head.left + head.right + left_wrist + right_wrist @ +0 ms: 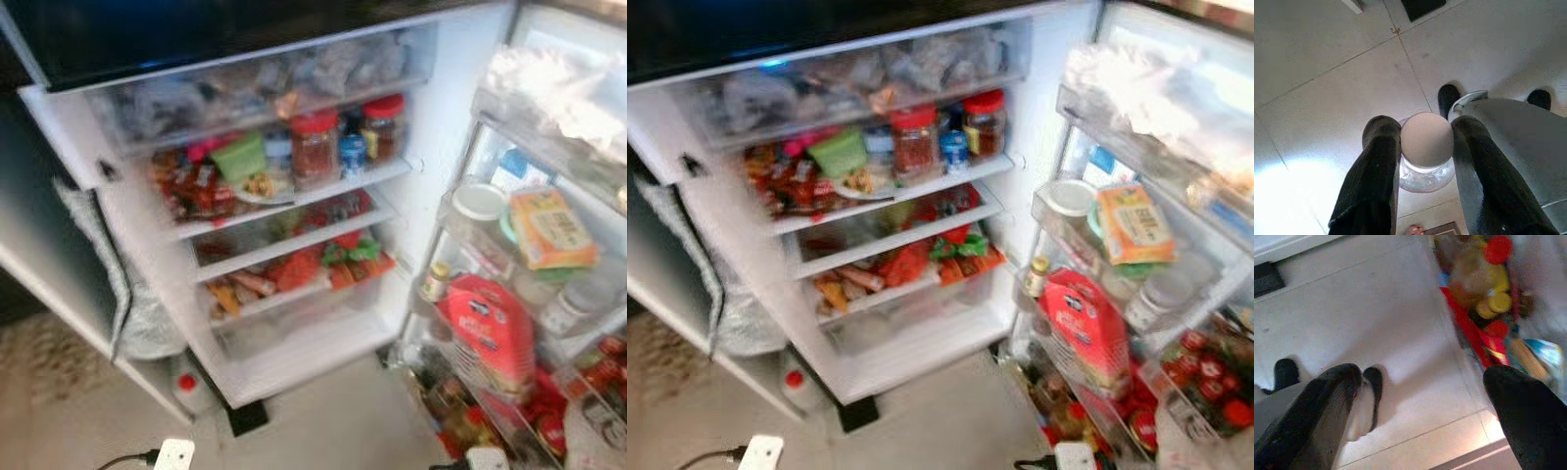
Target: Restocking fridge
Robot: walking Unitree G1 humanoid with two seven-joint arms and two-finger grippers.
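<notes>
The white open fridge stands with its shelves packed. On the upper shelf, two clear red-lidded jars sit at 3 o'clock from a green plastic tub. The door rack at 3 o'clock of the shelves carries a red printed pouch and an orange carton.

The left pincer hangs over the pale tiled floor, clamped on a clear glass jar with a pale round lid. The right pincer hangs above the floor with its fingers wide apart, near the door's lowest rack of red and yellow packets.
</notes>
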